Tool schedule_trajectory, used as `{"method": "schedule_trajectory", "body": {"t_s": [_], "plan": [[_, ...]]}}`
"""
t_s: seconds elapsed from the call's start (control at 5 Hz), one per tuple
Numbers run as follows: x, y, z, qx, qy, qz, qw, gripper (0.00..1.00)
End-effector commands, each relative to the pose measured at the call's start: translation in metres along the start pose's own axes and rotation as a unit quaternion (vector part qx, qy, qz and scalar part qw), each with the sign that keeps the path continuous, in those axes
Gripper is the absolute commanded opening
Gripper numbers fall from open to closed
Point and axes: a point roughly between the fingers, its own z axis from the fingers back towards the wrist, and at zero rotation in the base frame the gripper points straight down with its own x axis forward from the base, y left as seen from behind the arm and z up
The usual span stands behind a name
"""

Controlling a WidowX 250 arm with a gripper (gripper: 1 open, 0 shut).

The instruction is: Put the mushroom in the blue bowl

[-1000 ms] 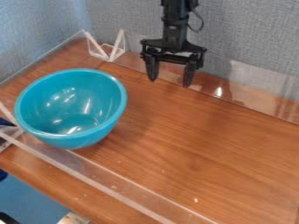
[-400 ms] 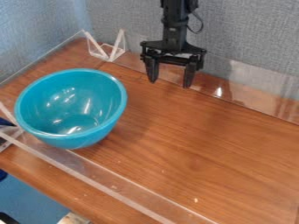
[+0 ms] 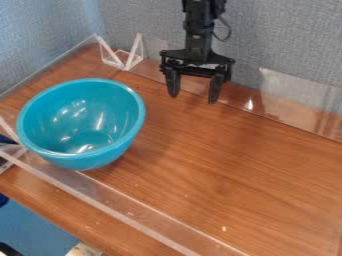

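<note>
My gripper hangs with its jaws spread wide and empty at upper centre. The blue bowl sits at left, seemingly empty. I see no mushroom anywhere, so nothing looks done.

A single camera looks down at a slant from above the table's near edge, facing the far edge and the grey wall behind it. It stands fairly close, so the table runs out of frame on the right.
</note>
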Motion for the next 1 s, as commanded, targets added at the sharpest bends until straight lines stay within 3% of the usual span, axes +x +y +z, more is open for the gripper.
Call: {"method": "schedule_trajectory", "body": {"t_s": [0.0, 0.4, 0.8], "plan": [[0.007, 0.003, 0.015, -0.006, -0.025, 0.007, 0.9997, 1.00], [0.009, 0.004, 0.011, -0.005, -0.023, 0.012, 0.9996, 1.00], [-0.004, 0.025, 0.023, -0.005, -0.027, 0.030, 0.9992, 1.00]]}}
